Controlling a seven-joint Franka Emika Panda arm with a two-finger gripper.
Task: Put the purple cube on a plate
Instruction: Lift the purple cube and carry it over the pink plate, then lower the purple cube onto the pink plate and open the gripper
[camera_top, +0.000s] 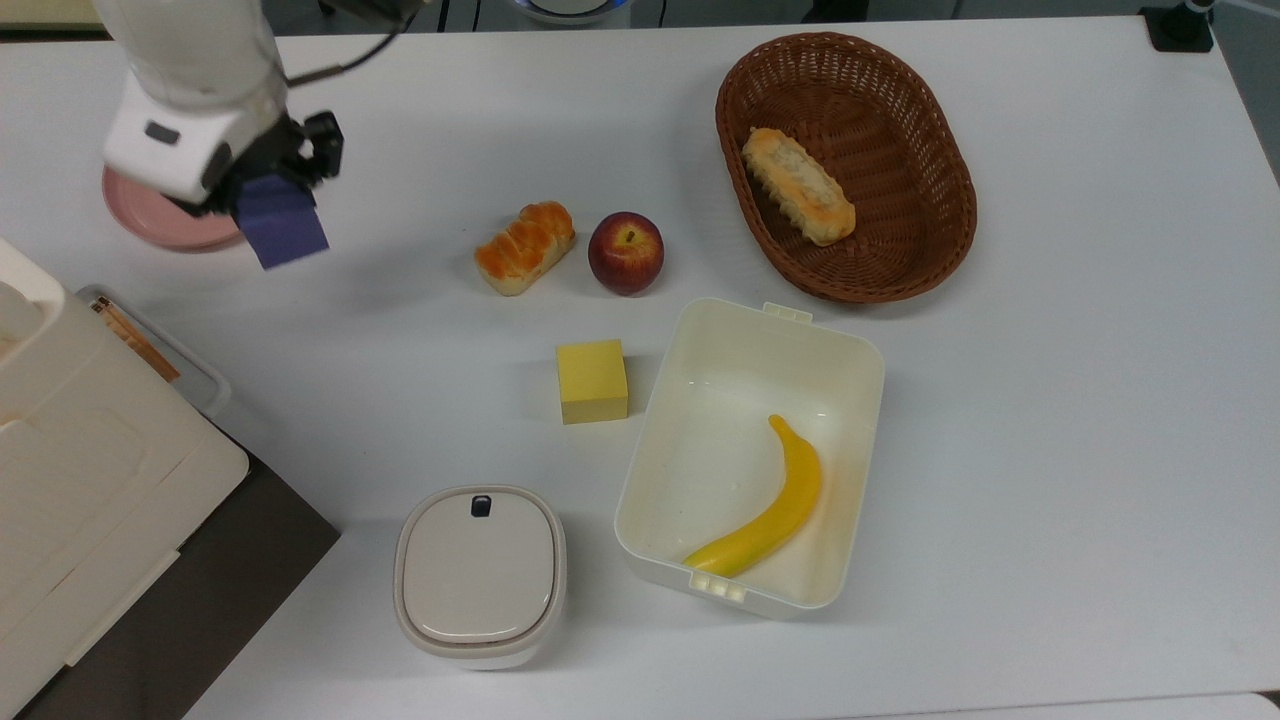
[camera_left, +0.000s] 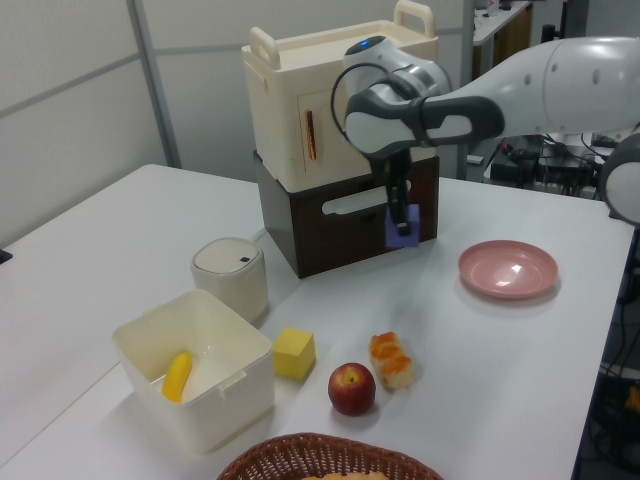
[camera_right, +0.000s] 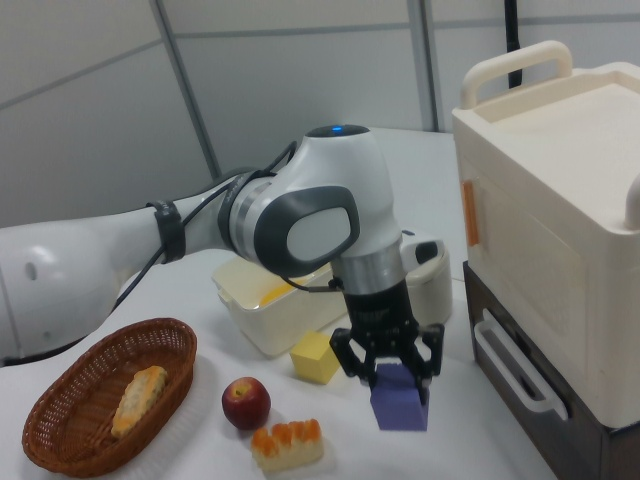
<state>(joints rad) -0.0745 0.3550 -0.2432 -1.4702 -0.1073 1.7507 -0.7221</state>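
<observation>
Gripper (camera_right: 392, 372) clamped tight on the purple cube (camera_right: 400, 404), carrying it in the air, clear of the white worktop (camera_top: 1050, 400)! In the top view the cube sits just at the right edge of the pink plate (camera_top: 150, 215); in the left view it hangs left of the plate, in front of the brown cabinet (camera_left: 330, 215). The yellow cube (camera_top: 592, 381) rests beside the white box (camera_top: 850, 360) with the banana (camera_top: 765, 510).

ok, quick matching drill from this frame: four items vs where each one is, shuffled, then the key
Items:
1. purple cube
2. banana
3. bread roll
4. yellow cube

Places:
A. in the wicker basket
B. on the table, beside the white box
C. held in the gripper, off the table
D. in the open white box

Pairs: 1-C, 2-D, 3-A, 4-B
</observation>
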